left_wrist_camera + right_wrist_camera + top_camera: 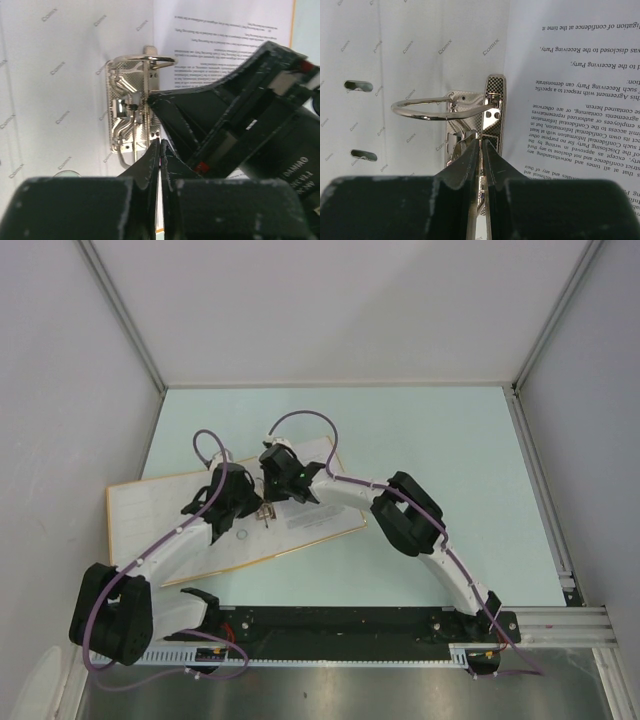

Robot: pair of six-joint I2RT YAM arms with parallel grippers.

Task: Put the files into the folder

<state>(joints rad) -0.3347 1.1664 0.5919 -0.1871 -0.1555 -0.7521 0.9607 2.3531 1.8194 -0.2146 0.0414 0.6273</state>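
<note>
You have the folder (135, 515) lying open on the pale blue table (450, 460), cream inside up and its orange edge showing all round. Its left cover is bare in front of you, with two punched slots (358, 86) through it.

The left gripper (160, 146) comes next. Its jaws are pressed flat together with nothing between them, and the tips sit just off the near end of the metal ring mechanism (125, 115); you cannot tell whether they touch it.

At the middle of the folder, the mechanism carries a closed ring arch (440, 118) standing over its checkered plate.

The right gripper (481, 146) meets the mechanism from the other side. Its jaws are drawn almost together, leaving only a thin slit, and the tips rest against the metalwork just below the ring. You cannot tell whether they pinch any part of it.

Furthest right, the files (575, 100) lie flat inside the folder on its right cover. The printed text faces up and the inner edge lies just beside the mechanism.
</note>
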